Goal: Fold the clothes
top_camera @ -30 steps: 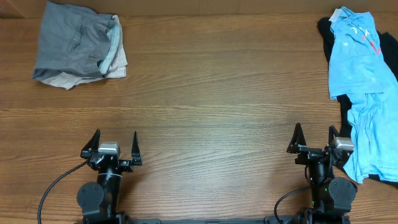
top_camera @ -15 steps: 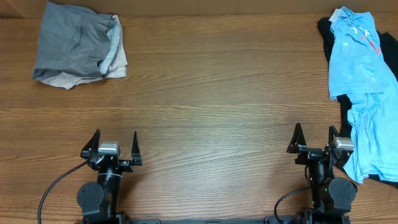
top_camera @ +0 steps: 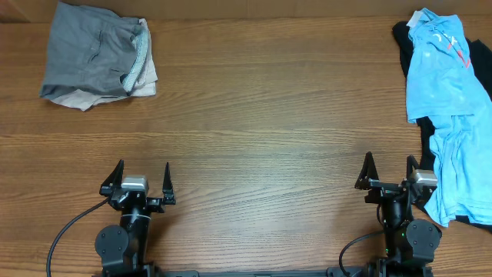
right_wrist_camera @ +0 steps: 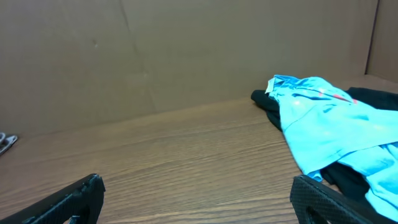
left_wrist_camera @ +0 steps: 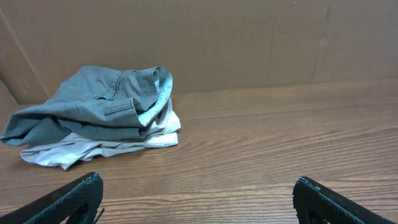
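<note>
The wooden table [top_camera: 261,115] fills the overhead view, with a plain brown wall [left_wrist_camera: 249,43] standing behind its far edge in both wrist views. The largest item on it is the light blue T-shirt [top_camera: 446,85], unfolded and rumpled. It runs along the right edge from the far corner down toward the near side, with red and white marks showing near its far end. The right wrist view shows the same shirt [right_wrist_camera: 323,124] to the right of centre, lying flat and creased. Beneath it lies a black garment [top_camera: 401,35], which shows at the far-left side of the shirt and along its inner edge lower down. At the far-left corner, well apart from that pile, sits a grey garment [top_camera: 88,54], loosely bundled. It rests on top of a beige piece [top_camera: 77,98] whose edge sticks out at the near side. The left wrist view confirms this stacking, grey [left_wrist_camera: 93,102] over beige [left_wrist_camera: 106,146]. Both arms sit at the near edge. The left tool [top_camera: 143,164] is released, fingers [left_wrist_camera: 74,196] spread wide and holding nothing, over bare wood and far from the grey bundle. The right tool [top_camera: 389,158] is likewise released and empty, fingers [right_wrist_camera: 68,199] wide apart. Its right finger stands just beside the lower part of the right-hand pile, and contact cannot be determined. A black cable [top_camera: 69,227] trails from the left arm's base toward the near-left edge.
</note>
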